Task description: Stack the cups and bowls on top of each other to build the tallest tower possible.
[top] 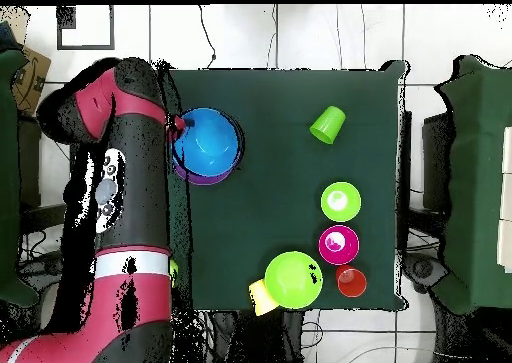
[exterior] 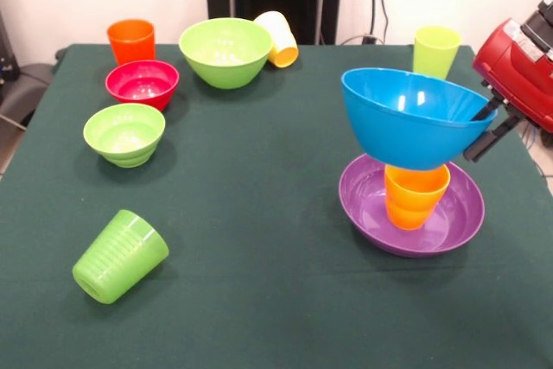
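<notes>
Claw: black fingers clamped on the right rim of the large glossy blue plastic bowl, one finger inside the rim, one outside.
Blue bowl: tilted, held in the claw, its underside clear of the orange-yellow plastic tumbler directly beneath.
Tower: wide shallow purple plastic bowl on the worktop, tumbler upright in it, blue bowl held above, not yet stacked; all just below and left of the claw in the front view.
Yellow-green cup: upright, behind the claw, near the worktop's far edge.
Other pieces: well apart from the claw, across the worktop — large lime green bowl, pale yellow cup tipped against it, orange cup, small red bowl, small lime green bowl, ribbed green cup on its side.
Worktop: dark green cloth.
Room: white wall behind; tiled floor in overhead view.
</notes>
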{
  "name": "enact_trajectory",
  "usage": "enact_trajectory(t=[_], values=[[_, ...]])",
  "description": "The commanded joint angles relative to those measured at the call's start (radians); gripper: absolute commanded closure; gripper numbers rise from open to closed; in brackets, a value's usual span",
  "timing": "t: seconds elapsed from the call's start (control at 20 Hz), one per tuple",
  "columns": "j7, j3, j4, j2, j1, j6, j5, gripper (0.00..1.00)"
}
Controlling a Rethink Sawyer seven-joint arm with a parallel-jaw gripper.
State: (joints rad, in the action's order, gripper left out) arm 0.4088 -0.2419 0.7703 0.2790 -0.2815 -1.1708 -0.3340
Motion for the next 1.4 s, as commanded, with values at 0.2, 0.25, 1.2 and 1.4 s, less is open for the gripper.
enact_trajectory(t=[0.2,0.25,1.2,1.4], values=[[-0.279,0.015,-0.003,0.002,-0.047,-0.128,0.003,1.0],[-0.278,0.011,-0.005,0.0,-0.049,-0.131,0.003,1.0],[-0.273,0.012,-0.014,-0.015,-0.053,-0.129,0.029,1.0],[-0.287,0.003,-0.027,-0.031,-0.059,-0.135,0.025,1.0]])
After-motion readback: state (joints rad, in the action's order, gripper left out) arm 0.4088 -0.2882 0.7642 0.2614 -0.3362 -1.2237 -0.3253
